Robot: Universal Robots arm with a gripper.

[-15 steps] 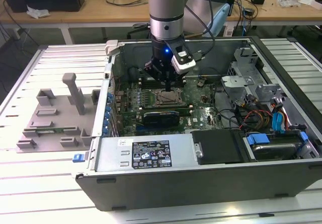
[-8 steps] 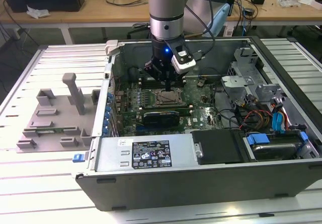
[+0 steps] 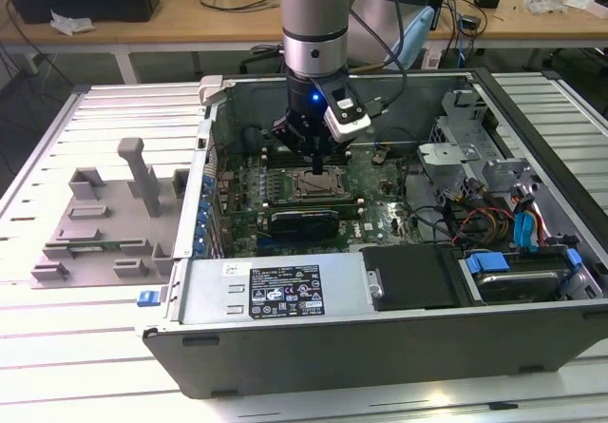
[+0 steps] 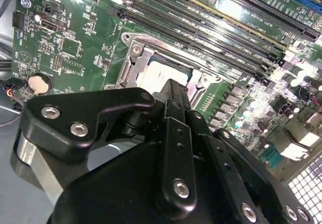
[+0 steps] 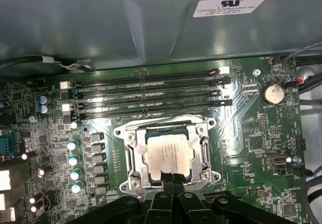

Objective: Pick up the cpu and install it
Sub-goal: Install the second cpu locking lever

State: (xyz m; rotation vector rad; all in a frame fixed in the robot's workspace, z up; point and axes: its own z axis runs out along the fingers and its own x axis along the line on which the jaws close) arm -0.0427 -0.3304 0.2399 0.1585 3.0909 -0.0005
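Observation:
The cpu (image 5: 168, 151), a flat silver square, lies level inside the metal socket frame (image 5: 126, 156) on the green motherboard (image 5: 251, 148). My gripper (image 5: 171, 176) hangs just over the cpu's near edge, its two black fingers pressed together with nothing between them. In the second wrist view the shut gripper (image 4: 172, 85) covers part of the cpu (image 4: 160, 75). The exterior view has the gripper (image 3: 316, 164) reaching down into the open computer case, directly above the cpu (image 3: 318, 184).
Black memory slots (image 5: 151, 95) run beside the socket, with the case wall (image 5: 151, 27) behind them. A coin battery (image 5: 273, 93), capacitors (image 5: 73, 159), a drive cage (image 3: 475, 157) with cables and a power supply (image 3: 275, 290) crowd the case. A grey fixture (image 3: 95, 223) sits at the exterior view's left.

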